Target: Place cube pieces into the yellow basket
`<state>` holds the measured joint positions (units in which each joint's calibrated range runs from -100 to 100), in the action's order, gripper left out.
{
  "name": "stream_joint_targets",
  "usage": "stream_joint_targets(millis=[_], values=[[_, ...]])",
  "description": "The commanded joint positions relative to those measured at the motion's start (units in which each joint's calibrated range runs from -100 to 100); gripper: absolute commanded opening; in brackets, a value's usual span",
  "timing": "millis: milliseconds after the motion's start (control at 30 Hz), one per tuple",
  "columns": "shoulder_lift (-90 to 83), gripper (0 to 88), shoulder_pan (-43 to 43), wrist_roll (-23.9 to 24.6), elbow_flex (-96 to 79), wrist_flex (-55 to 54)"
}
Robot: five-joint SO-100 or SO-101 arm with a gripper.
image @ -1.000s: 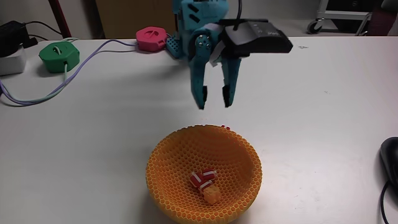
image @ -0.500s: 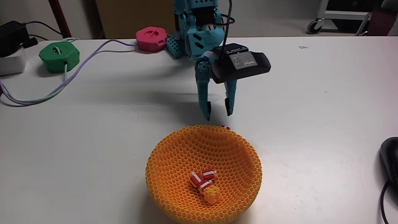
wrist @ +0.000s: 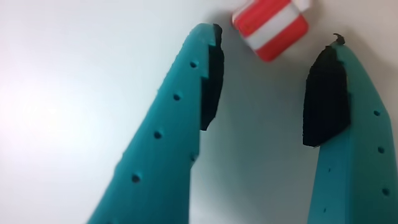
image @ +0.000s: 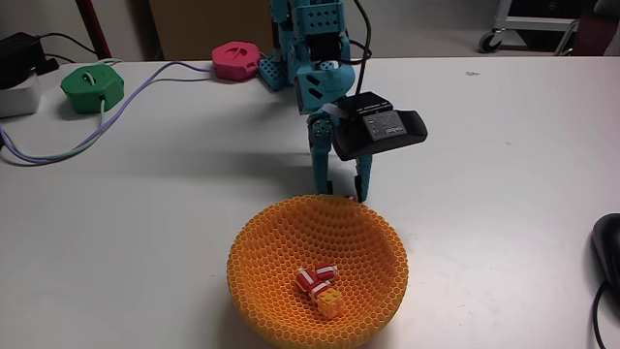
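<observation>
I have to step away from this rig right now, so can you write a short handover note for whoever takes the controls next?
End effector: open, empty, lowered to the table just behind the yellow basket.
Last loose piece: a red-and-white cube on the table, just ahead of the fingertips in the wrist view, not yet between them.
Done: two red-and-white cubes and one yellow-orange cube lie in the basket.
Left: advance a little, close on the loose cube, lift, drop it in the basket.

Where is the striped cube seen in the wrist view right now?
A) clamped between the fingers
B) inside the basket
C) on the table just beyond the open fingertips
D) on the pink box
C: the red-and-white cube lies on the table, ahead of the open gripper, untouched.
</observation>
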<state>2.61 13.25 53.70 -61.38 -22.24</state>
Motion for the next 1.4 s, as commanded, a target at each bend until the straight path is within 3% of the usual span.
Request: stream_joint_targets(millis=[0, 200, 333, 533, 700, 833, 933, 967, 1033, 1100, 1367], values=[[2.3, 20.0, 0.5, 0.0, 4.6, -2.1], [5.6, 16.5, 0.2, 0.0, 7.8, -1.6], [5.0, 0.0, 0.0, 2.6, 7.3, 1.3], [-9.8, 0.0, -2.7, -3.5, 9.1, 14.5], [-21.1, 0.0, -9.0, -9.9, 23.6, 32.1], [-16.1, 0.0, -11.7, -10.8, 32.8, 29.5], [-9.4, 0.0, -11.5, -9.1, 33.5, 19.7], [-7.4, 0.7, -11.4, -9.0, 33.7, 17.0], [-4.1, 12.6, -10.6, -11.1, 35.6, 13.9], [-2.2, 18.0, -10.5, -14.1, 39.0, 14.8], [-5.4, 21.2, -8.0, -17.1, 41.0, 28.0]])
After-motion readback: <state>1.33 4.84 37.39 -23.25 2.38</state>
